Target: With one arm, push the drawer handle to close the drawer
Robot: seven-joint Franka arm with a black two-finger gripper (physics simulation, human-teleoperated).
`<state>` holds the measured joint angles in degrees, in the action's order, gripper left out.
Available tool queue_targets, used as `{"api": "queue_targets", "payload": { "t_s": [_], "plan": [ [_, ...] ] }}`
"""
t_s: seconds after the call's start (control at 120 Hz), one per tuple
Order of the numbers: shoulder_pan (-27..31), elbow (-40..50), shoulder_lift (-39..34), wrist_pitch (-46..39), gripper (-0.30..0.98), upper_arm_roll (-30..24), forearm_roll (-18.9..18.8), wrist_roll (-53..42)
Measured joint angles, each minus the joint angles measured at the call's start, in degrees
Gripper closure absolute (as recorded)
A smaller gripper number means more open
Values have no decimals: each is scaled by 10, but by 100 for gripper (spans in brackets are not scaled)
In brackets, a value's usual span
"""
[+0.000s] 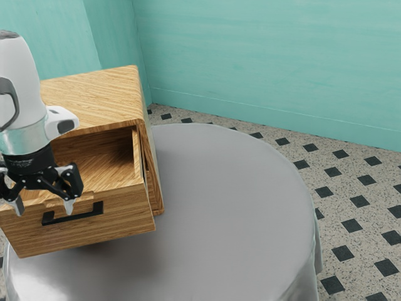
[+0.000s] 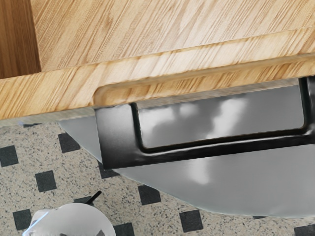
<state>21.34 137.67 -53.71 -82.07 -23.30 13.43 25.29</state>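
Observation:
My gripper point(image 1: 44, 206) hangs fingers-down at the exterior view's left, over the front of the wooden drawer point(image 1: 125, 216), its two fingers spread wide with nothing held between them. The drawer stands pulled out of its cabinet point(image 1: 94, 94), its inside visible. On the drawer front is the black handle point(image 1: 74, 217), just below the fingertips; whether they touch it is unclear. From above, in the wrist view, the black handle point(image 2: 118, 140) juts out from the drawer's front edge point(image 2: 59, 96).
A round table with a grey cloth point(image 1: 232, 207) carries the cabinet and extends toward the exterior view's right. Behind is a teal wall point(image 1: 269, 56). A pale rounded object point(image 2: 71, 221) is at the wrist view's lower edge, over the patterned floor point(image 2: 24, 167).

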Motion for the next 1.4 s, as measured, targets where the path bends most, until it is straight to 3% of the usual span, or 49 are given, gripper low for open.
{"api": "queue_targets", "payload": {
  "t_s": [0.092, 0.25, 0.408, 0.55, 0.825, 1.4],
  "plan": [
    [0, 29, -23, -16, 8, -15, 27, 18],
    [0, 66, -34, -45, 32, -36, 56, 43],
    [9, 83, -34, -78, 57, -56, 72, 62],
    [19, 94, -33, -110, 69, -62, 77, 76],
    [29, 95, -28, -143, 77, -62, 85, 94],
    [95, 79, 8, -167, 79, -61, 84, 87]
  ]
}}
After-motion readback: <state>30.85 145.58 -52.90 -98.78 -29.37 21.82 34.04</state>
